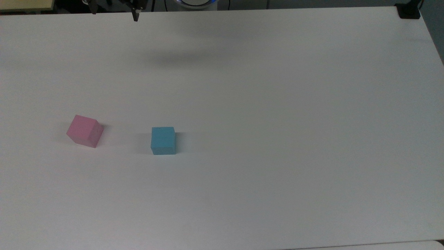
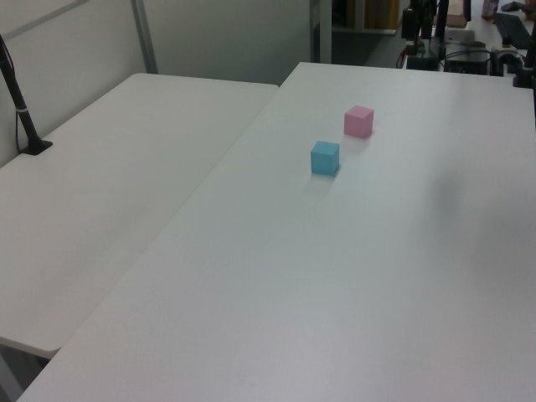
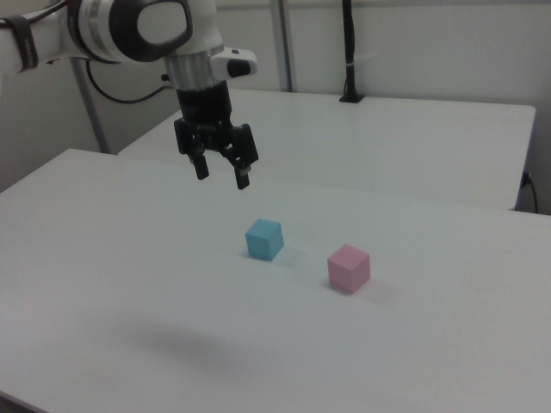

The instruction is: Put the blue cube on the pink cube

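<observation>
While the gripper [image 3: 222, 175] hung high with jaws wide and empty, the blue cube [image 1: 163, 140] sat on the tabletop [image 1: 277, 104] near the pink cube [image 1: 85, 131], apart. Advised: descend centred, jaws square to its faces.

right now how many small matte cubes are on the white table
2: the small light-blue matte cube sits toward the top view's left, and the small pale-pink matte cube sits apart from it, further left. Nothing could hide another.

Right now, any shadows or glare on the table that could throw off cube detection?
Top view: a broad soft shadow on the table near the far edge; short faint shadows beside the pink cube and blue cube. Left view: a faint grey smudge of shadow at the left view's right. Right view: a diffuse dark patch in front of the gripper, jaws open. No hard glare.
</observation>
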`<state>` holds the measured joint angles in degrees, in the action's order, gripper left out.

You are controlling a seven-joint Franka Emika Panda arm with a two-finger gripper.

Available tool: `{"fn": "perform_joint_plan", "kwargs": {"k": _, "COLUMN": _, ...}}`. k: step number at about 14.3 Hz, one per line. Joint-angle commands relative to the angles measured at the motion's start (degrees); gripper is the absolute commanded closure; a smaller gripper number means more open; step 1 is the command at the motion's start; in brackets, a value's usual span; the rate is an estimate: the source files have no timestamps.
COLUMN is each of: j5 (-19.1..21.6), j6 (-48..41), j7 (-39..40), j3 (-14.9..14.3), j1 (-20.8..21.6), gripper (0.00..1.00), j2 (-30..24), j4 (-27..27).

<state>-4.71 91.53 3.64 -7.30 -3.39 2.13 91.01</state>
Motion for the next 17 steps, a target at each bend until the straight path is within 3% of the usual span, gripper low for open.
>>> {"fn": "perform_joint_plan", "kwargs": {"k": 1, "j5": 4.14, "j6": 0.31, "j7": 2.33, "j3": -1.31, "j1": 0.06, "gripper": 0.0, "j2": -0.21, "j4": 0.66}}
{"fn": "perform_joint_plan", "kwargs": {"k": 8, "j5": 4.19, "j6": 0.32, "j7": 5.59, "j3": -1.4, "j1": 0.05, "gripper": 0.0, "j2": 0.06, "j4": 0.66}}
{"fn": "perform_joint_plan", "kwargs": {"k": 12, "j5": 6.55, "j6": 1.54, "j7": 5.59, "j3": -1.32, "j1": 0.23, "gripper": 0.0, "j2": 3.56, "j4": -1.44}}
{"fn": "perform_joint_plan", "kwargs": {"k": 17, "j5": 9.19, "j6": 16.36, "j7": 4.89, "j3": -1.32, "j1": 0.76, "gripper": 0.0, "j2": 12.17, "j4": -2.07}}
